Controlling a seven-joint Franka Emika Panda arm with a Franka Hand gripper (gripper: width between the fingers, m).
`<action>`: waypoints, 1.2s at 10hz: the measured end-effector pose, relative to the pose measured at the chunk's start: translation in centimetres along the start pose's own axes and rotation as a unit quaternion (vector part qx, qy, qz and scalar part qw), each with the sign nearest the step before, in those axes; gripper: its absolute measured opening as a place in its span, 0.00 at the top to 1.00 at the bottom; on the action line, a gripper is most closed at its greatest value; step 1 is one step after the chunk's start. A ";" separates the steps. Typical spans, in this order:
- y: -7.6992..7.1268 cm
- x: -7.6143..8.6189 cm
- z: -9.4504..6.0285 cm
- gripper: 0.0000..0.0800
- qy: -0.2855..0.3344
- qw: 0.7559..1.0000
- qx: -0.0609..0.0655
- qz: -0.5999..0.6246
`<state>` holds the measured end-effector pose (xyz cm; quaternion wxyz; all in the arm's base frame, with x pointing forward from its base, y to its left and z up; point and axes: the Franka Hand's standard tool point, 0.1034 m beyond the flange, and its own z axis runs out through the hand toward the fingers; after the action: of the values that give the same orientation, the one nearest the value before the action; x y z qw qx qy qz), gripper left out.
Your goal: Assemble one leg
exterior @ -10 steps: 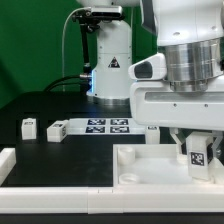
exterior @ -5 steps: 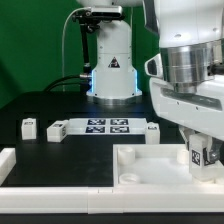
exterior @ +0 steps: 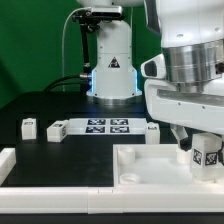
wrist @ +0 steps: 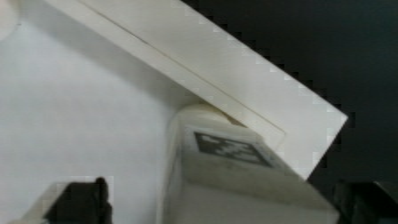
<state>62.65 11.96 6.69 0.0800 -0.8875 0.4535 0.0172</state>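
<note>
Finding: end effector (exterior: 203,163) straddles the leg (exterior: 206,156) over the panel (exterior: 150,168), towards the panel's corner on the exterior view's right. In the wrist view its fingers (wrist: 75,200) appear clear of the leg, so I cannot tell whether it grips. Recommendation: turn the gripper back with its fingers open, grip the leg again, screw it in.

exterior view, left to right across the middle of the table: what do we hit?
first leg → second leg → marker board → third leg → fourth leg, at the claw
</note>
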 end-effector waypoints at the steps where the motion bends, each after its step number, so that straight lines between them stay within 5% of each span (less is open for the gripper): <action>1: -0.1 -0.2 0.0 0.20 0.000 0.999 0.000 -0.040; 6: -0.2 -0.1 -0.1 0.19 0.000 0.931 -0.004 -0.366; 9: -0.6 0.4 -0.5 0.19 0.024 0.847 -0.017 -0.531; 12: -0.5 0.4 -0.4 0.25 0.023 0.840 -0.018 -0.542</action>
<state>63.27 11.83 7.06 0.0501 -0.9931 -0.0981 -0.0410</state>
